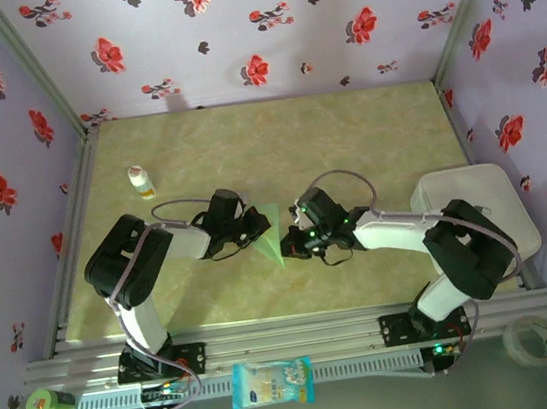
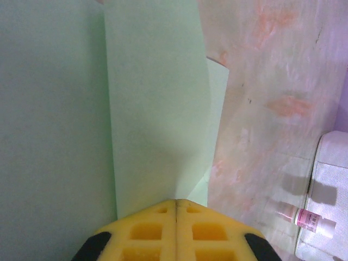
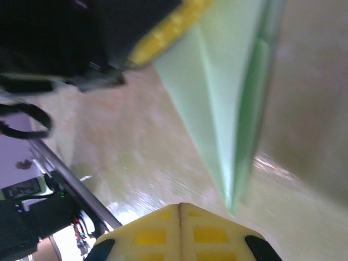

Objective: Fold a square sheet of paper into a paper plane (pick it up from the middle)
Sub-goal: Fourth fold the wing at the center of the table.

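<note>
Both arms meet mid-worktop (image 1: 346,144). The square sheet of paper (image 1: 270,228) is between them, already folded to a narrow pointed shape with layered flaps. Its sharp tip is down near the surface.

Left hand (image 2: 176,209): pads clenched flat together, with the paper's layers running right into the seam. I read it as pinching the folded edge. From the right wrist, its yellow pad lies against the paper's upper edge.

Right hand (image 3: 179,211): clenched too, nothing visible between the pads. The paper's tip lies just beside its fingertips; touching or not, I cannot tell.

My read: mid-fold, with a crease being set or the next flap lined up. The left grip is the anchor, so no twisting there. I'd bring the right hand on low and slow and press along the crease, not across it, working away from the pinch. The paper is thin, and a sideways shove at the tip could buckle the nose.
</note>
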